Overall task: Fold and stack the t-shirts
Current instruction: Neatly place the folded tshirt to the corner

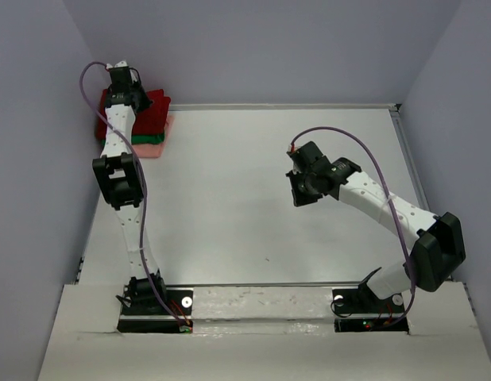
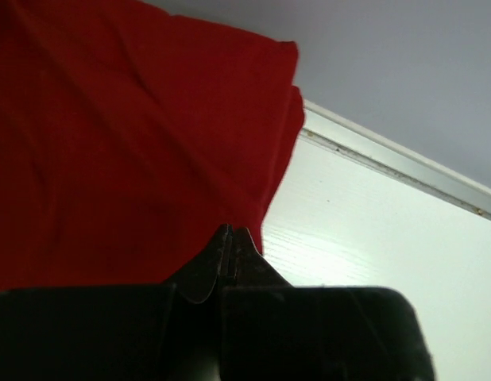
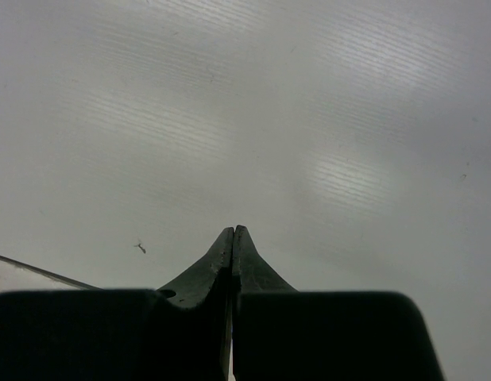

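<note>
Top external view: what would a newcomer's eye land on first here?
The stack of t-shirts in the far left corner of the table: dark red t-shirt on top, green t-shirt under it, pink t-shirt lowest. The left claw is shut at the red one's edge; whether it pinches cloth cannot be told. The right claw, also shut, hangs over bare table.
</note>
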